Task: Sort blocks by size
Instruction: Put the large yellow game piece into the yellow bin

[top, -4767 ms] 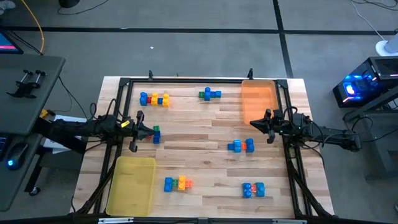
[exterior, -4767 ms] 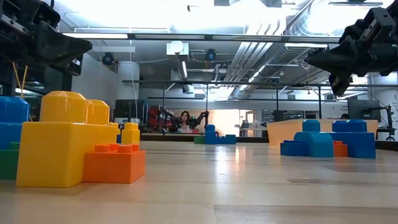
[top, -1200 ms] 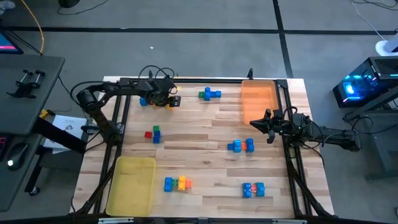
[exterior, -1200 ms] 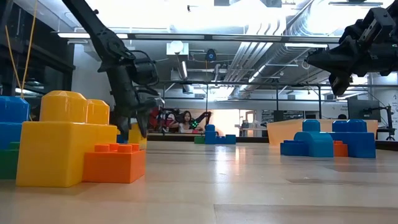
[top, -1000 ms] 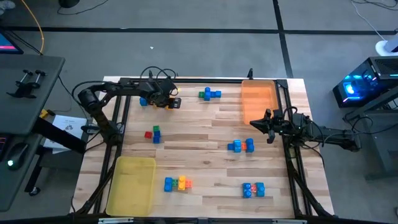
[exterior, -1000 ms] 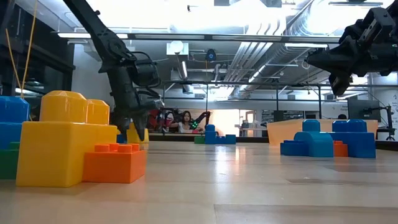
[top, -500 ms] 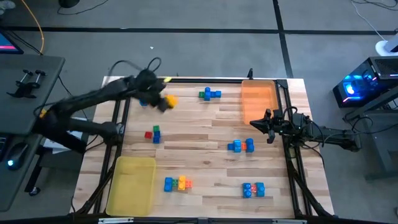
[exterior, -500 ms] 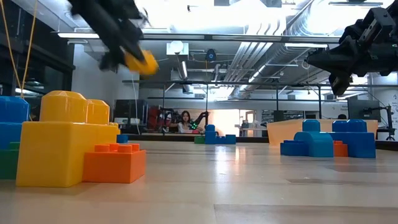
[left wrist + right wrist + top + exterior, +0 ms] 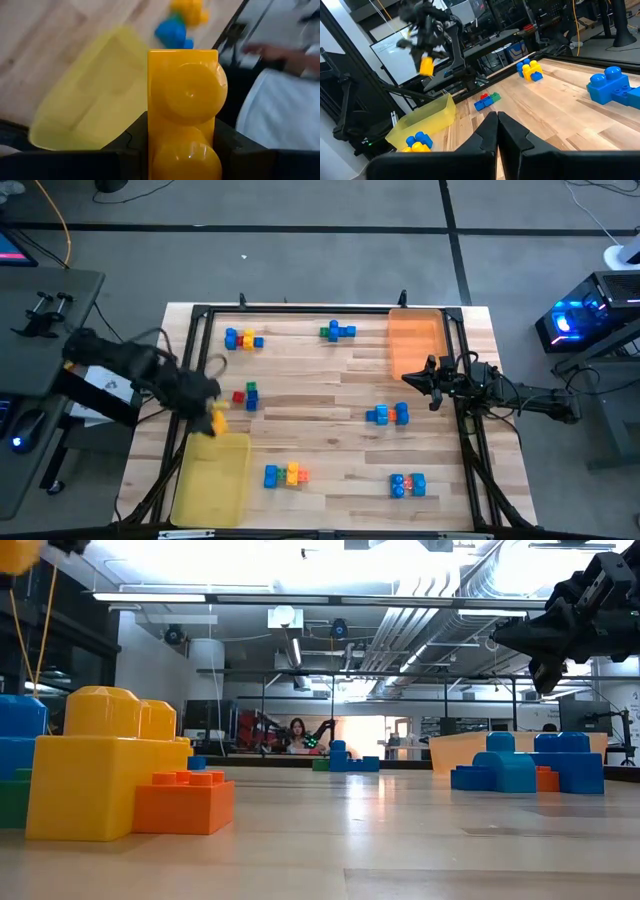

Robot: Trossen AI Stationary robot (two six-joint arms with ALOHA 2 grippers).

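Left pincer (image 9: 212,420) is clenching a yellow block (image 9: 182,107) above the yellow tray (image 9: 212,480), lower left; wrist view confirming the grip. Right pincer (image 9: 417,382) is sitting clenched mid-right.

A robotics lab or workshop: a wooden table (image 9: 330,410) framed by black rails stands on grey floor, exposed ducts (image 9: 420,630) run overhead, and a glowing computer tower (image 9: 585,320) sits far right.

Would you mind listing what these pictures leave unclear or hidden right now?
- Left gripper, high view: motion blur hides how its fingers sit on the yellow block.
- Yellow tray, left wrist view: blurred, contents unreadable.
- Low view: the near yellow-orange block cluster screens the blocks behind it.
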